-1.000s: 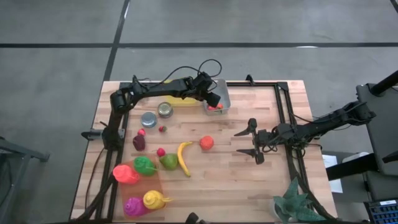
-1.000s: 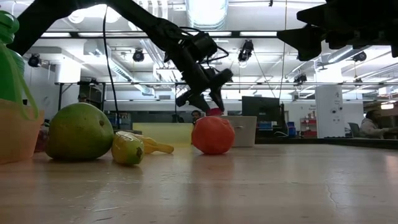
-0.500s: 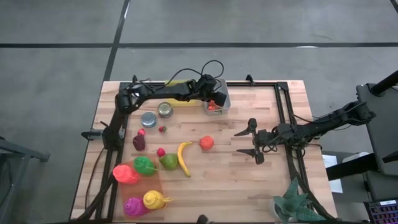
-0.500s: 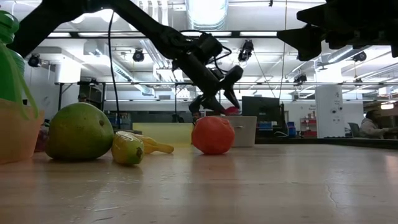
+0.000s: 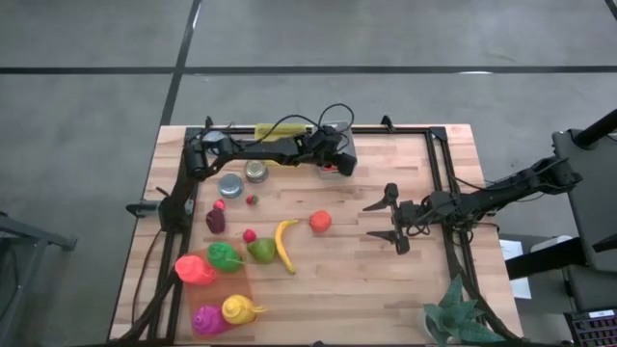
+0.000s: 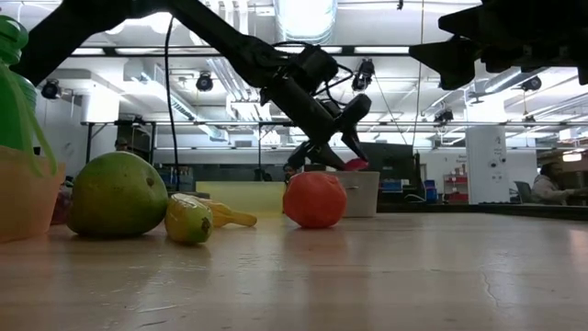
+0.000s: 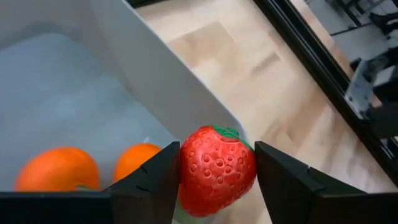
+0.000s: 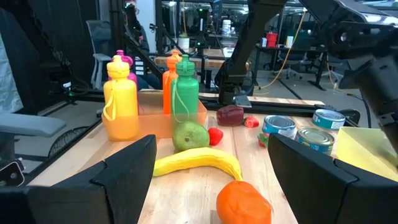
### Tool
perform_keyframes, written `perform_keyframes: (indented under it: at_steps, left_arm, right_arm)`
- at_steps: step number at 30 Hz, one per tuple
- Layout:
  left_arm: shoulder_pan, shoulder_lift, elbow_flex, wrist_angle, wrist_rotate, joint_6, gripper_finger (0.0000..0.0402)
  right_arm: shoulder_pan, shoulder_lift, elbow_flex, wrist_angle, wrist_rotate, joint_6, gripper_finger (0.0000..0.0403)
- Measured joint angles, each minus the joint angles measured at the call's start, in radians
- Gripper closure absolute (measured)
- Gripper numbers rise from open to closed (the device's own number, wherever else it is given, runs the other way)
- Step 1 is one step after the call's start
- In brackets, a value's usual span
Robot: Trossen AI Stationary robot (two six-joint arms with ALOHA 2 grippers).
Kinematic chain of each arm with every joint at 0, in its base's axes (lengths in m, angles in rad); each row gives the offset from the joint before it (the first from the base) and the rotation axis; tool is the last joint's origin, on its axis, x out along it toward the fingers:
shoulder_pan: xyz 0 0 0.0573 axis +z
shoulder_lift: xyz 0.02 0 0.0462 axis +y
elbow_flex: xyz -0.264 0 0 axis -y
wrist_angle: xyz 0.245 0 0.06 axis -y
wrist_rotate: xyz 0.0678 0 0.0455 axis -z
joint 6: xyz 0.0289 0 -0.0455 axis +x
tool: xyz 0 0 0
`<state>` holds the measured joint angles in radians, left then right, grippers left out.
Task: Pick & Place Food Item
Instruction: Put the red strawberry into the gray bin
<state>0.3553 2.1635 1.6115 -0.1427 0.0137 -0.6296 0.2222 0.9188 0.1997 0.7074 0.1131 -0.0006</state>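
I am holding the left gripper (image 7: 214,180) over the grey bin (image 7: 74,93) near the middle of the desk's (image 5: 386,280) far edge, its fingers clamping a red strawberry (image 7: 216,169) between them. The strawberry is hanging just above the bin's rim on the side facing the right arm, and two oranges (image 7: 59,169) are lying inside the bin below it. From table height I am seeing the left gripper (image 6: 342,156) tilted downward above the bin (image 6: 360,193), the strawberry (image 6: 356,165) showing as a pink spot at its tip.

I am keeping the right gripper (image 5: 384,220) waiting above the right half of the desk, its fingers spread wide and gripping nothing.

Across the desk's middle an orange fruit (image 5: 320,221), a banana (image 5: 284,244) and a green pear (image 5: 260,251) are lying close together. Three tin cans (image 5: 243,177) are standing near the far left, and coloured bottles (image 5: 217,289) are standing grouped toward the near left corner. A yellow pad (image 5: 275,130) is lying at the far edge beside the bin.
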Motion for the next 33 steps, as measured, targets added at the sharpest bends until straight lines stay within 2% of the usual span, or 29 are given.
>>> perform_keyframes:
  at_steps: [4,13,26,29,33]
  left_arm:
    - [-0.003,0.0,0.0,-0.01,-0.038,0.0,0.0211]
    - [-0.003,0.0,-0.002,-0.085,-0.036,-0.008,0.0211]
    - [-0.002,0.0,-0.002,-0.089,-0.036,0.001,0.0209]
    - [-0.002,0.0,-0.002,-0.089,-0.036,0.002,0.0192]
    - [-0.002,0.0,-0.002,-0.086,-0.036,0.004,0.0138]
  right_arm:
    - [0.0,0.0,0.0,0.0,0.0,0.0,0.0097]
    - [0.0,0.0,0.0,0.0,0.0,0.0,0.0097]
    - [0.0,0.0,0.0,0.0,0.0,0.0,0.0097]
    - [0.0,0.0,0.0,0.0,0.0,0.0,0.0097]
    - [0.0,0.0,0.0,0.0,0.0,0.0,0.0097]
